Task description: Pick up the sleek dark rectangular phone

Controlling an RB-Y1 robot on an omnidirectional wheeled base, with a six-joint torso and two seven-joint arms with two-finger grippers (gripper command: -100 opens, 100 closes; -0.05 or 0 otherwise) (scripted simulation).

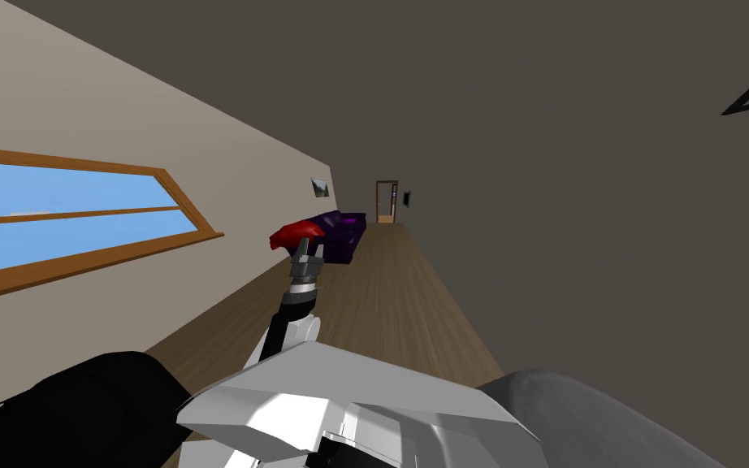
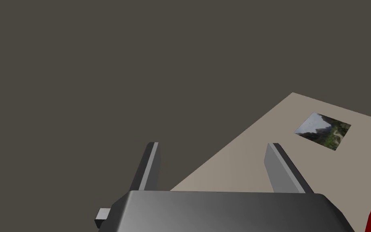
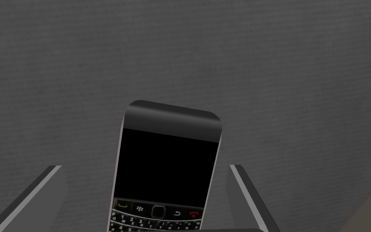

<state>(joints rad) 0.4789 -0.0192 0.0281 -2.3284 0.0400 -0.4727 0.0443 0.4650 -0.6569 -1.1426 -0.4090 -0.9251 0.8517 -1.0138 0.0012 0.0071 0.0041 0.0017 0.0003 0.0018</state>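
Dark grey, faintly ribbed surface point(image 3: 269, 76) lay beneath the right hand, though what piece of furniture it belonged to could not be told. On it the phone point(image 3: 166, 169) rested flat and face up, its black screen blank, set a little askew to the hand. The right gripper point(image 3: 145, 166) was spread wide, one finger on each side of the phone, apparently with a gap on both sides and gripping nothing. The phone's keypad end was cut off near the gripper's body. The left gripper point(image 1: 306, 262) reached forward above the wooden floor point(image 1: 397, 284), its fingers likewise parted and empty.
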